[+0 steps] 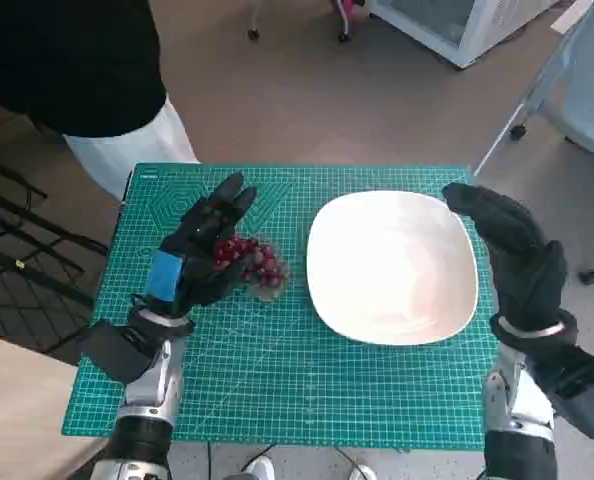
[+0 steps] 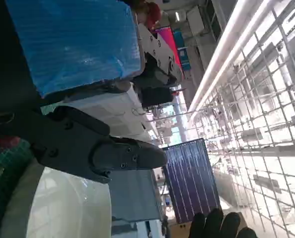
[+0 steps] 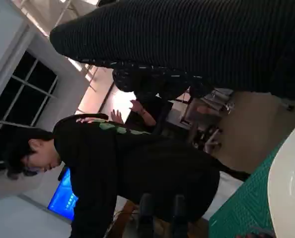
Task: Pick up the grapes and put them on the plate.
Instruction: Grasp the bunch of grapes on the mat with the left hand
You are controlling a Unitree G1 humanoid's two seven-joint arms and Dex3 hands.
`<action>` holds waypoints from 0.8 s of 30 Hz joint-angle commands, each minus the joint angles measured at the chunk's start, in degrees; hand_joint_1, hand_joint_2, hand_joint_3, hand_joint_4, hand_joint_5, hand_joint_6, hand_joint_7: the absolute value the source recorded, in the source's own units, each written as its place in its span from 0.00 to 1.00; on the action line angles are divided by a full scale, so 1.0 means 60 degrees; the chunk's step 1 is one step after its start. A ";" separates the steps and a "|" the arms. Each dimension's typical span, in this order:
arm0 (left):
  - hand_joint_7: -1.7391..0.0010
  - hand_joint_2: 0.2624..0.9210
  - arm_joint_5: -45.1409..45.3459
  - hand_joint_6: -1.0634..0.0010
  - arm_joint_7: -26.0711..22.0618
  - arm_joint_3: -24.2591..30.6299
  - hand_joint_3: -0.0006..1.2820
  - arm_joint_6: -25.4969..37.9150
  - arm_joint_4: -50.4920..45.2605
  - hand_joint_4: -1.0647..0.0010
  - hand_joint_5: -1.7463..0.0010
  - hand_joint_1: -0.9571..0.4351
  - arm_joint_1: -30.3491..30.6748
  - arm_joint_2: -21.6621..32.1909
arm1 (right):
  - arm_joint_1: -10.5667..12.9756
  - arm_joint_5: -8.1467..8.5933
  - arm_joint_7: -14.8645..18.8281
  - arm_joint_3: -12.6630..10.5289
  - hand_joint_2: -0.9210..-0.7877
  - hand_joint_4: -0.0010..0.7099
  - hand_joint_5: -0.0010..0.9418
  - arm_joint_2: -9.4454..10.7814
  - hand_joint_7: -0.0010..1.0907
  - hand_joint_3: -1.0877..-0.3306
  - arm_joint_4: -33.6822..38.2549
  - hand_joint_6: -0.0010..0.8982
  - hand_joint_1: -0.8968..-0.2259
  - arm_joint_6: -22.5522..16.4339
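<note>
Red grape bunch [image 1: 252,262] on green cutting mat [image 1: 277,390] on counter, left of white squarish plate [image 1: 392,265]. Left hand [image 1: 199,255] at grapes; firm hold unclear. Step: reach or grasp, unclear which. Next: grasp grapes if not yet held. Right hand [image 1: 512,250] open, empty, at plate's right edge.

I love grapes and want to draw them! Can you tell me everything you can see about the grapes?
The grapes are a small bunch of dark red, round, shiny berries. They lie on the green cutting mat, just left of the white plate and not on it. The left hand is over the bunch's left side; whether it has a firm hold is unclear. No stem is clearly visible.
</note>
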 commanded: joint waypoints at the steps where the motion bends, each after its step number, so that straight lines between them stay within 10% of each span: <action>1: 1.00 1.00 -0.0049 0.56 -0.0029 -0.0026 0.18 0.0017 -0.0139 0.57 1.00 0.35 0.0131 0.0016 | 0.0266 0.0060 0.0022 -0.0014 0.00 0.26 0.00 -0.0019 0.32 0.52 0.0011 0.00 0.48 0.0092; 24: 1.00 1.00 -0.0025 0.56 -0.0075 -0.0056 0.18 0.0089 -0.0190 0.55 1.00 0.35 0.0261 0.0031 | 0.0408 -0.0017 -0.0147 -0.0004 0.00 0.26 0.00 0.0063 0.33 0.53 -0.0163 0.00 0.47 0.0114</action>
